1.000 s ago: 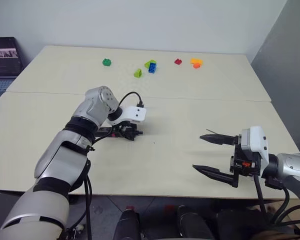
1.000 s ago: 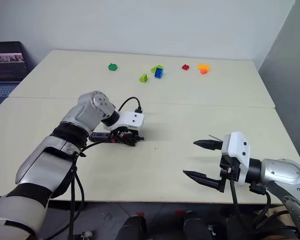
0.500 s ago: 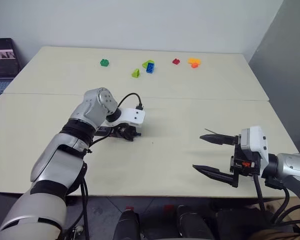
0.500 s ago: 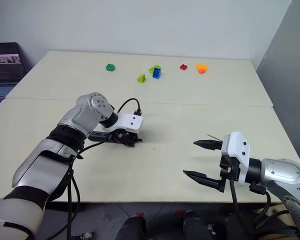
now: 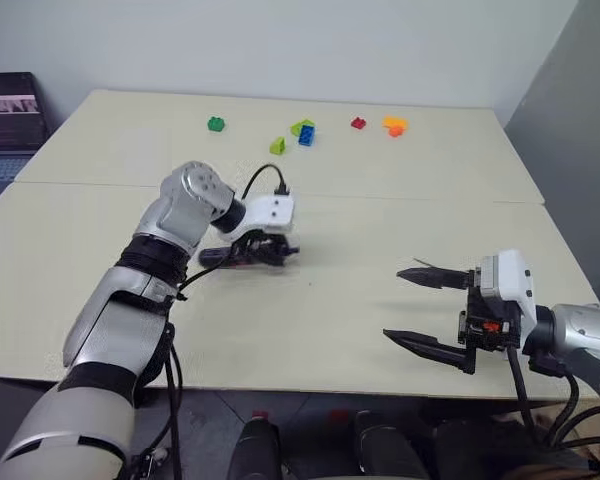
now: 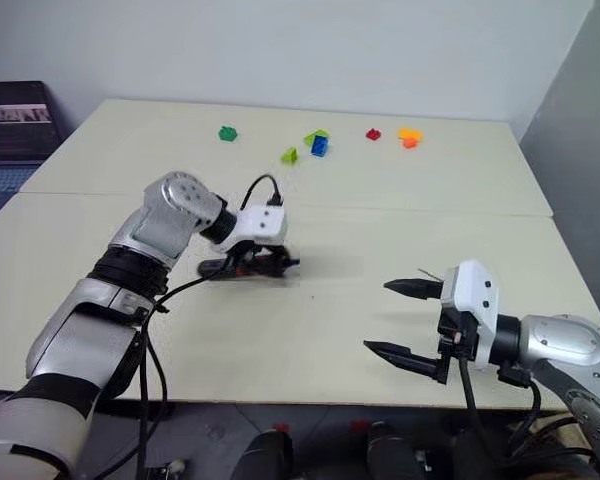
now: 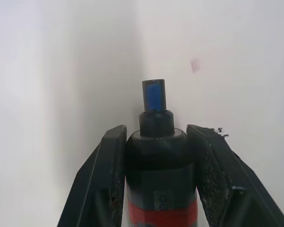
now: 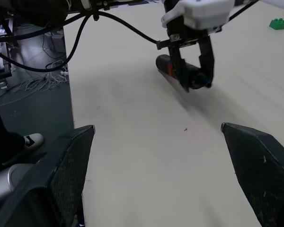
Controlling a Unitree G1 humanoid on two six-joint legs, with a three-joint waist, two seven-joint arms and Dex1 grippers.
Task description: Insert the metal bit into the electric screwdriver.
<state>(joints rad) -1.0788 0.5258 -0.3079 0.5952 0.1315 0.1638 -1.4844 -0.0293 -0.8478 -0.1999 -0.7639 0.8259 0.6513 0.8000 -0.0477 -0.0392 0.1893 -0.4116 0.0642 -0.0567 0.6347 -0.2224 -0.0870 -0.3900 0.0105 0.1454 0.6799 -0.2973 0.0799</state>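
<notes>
Left wrist view puts the slim pen-shaped electric screwdriver (image 7: pixel 157 161), dark body with a red band, squarely between the two black fingers (image 7: pixel 104 179) of the left gripper (image 5: pixel 270 250), which are clamped against its sides. Its small black nose, with a blue-looking tip, points out at a steep angle to the gripper's fingers. From the head camera the screwdriver's long axis runs roughly from nine to three o'clock across the pale beige table (image 5: pixel 380 200), tail toward nine, nose toward three, sitting a little left of the table's centre. Whether the tail touches the tabletop I cannot tell.

At about four o'clock, near the front edge and well apart from the screwdriver, the right gripper (image 5: pixel 420 310) hangs with its black fingers (image 5: pixel 430 278) spread wide, pointing toward nine o'clock. A very thin dark needle-like rod, the metal bit (image 5: pixel 424 265), shows just above the upper finger.

Small coloured toy bricks (image 5: pixel 302 132) lie scattered at twelve o'clock, far back on the table.
</notes>
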